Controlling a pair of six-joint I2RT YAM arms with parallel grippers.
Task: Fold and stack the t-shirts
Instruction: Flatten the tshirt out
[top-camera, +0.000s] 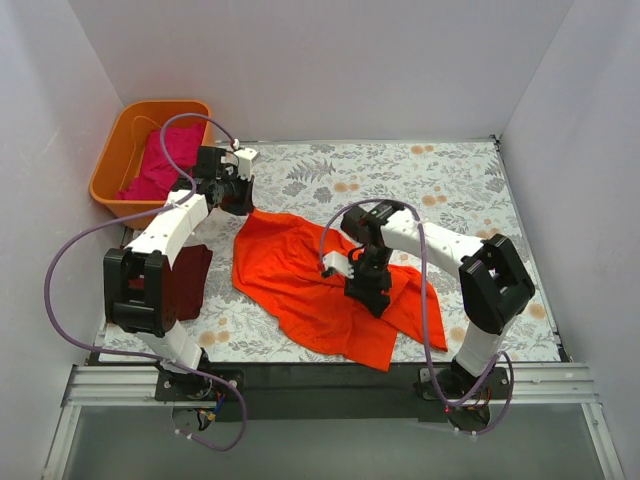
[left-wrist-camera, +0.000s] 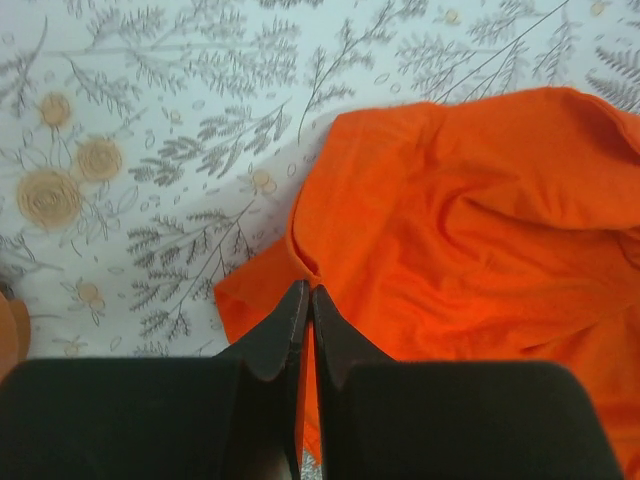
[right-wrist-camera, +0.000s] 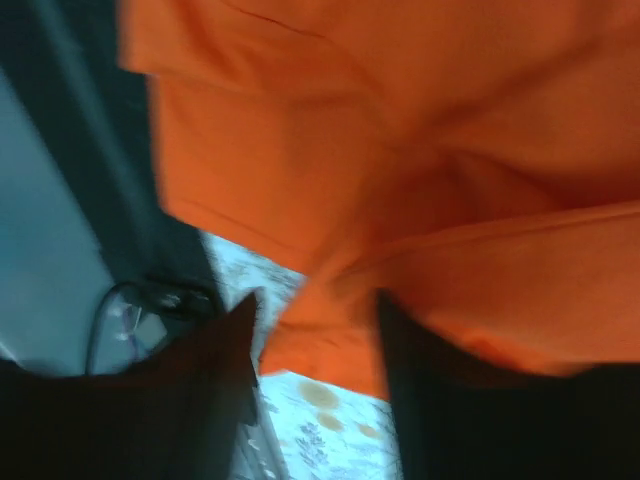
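The bright orange-red t-shirt (top-camera: 310, 285) lies crumpled and spread across the middle of the table. My left gripper (top-camera: 238, 196) is at its far left corner; in the left wrist view the gripper (left-wrist-camera: 307, 292) is shut on a pinched fold of the orange-red t-shirt (left-wrist-camera: 470, 240). My right gripper (top-camera: 370, 292) is low over the shirt's right half; its view is blurred, and the gripper (right-wrist-camera: 315, 305) is open with nothing between the jaws. The dark maroon t-shirt (top-camera: 190, 282) lies at the left, partly under my left arm. The magenta-pink t-shirt (top-camera: 168, 158) sits in the tub.
The rigid orange plastic tub (top-camera: 108, 165) stands at the far left corner against the wall. White walls close in the floral tablecloth (top-camera: 440, 180) on three sides. The black base rail (top-camera: 330, 380) runs along the near edge.
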